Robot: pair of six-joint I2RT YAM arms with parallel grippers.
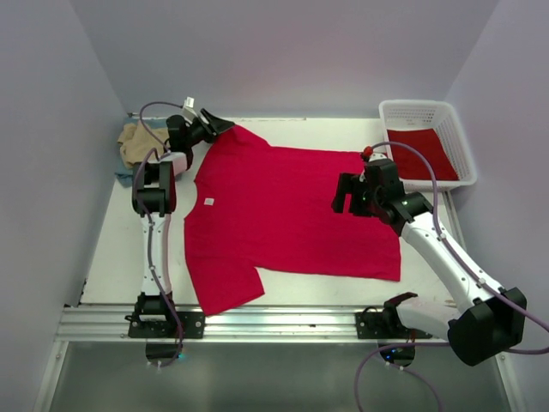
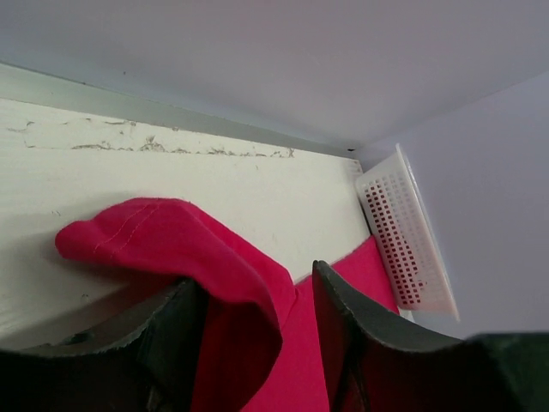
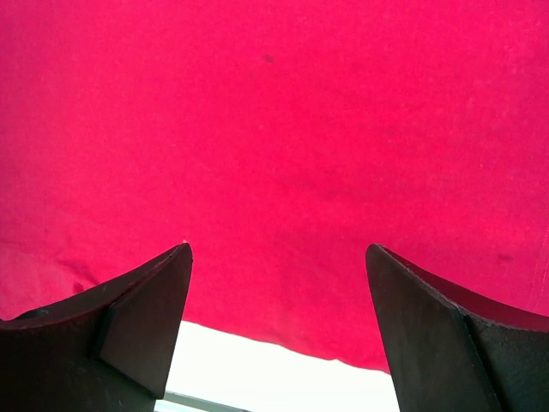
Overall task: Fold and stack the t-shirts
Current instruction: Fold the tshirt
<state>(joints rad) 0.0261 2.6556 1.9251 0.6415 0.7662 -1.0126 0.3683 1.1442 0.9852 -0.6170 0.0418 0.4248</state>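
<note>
Straddling the red t-shirt sleeve, left tool; right tool spread wide

On my overhead feed, a white plastic lattice basket sits at the far right corner of the white tabletop, its long side running near the right wall. An aluminium rail runs across the near edge of the tabletop. On my left wrist feed, dark scuff marks streak the tabletop's far edge, just below the pale back wall.
</note>
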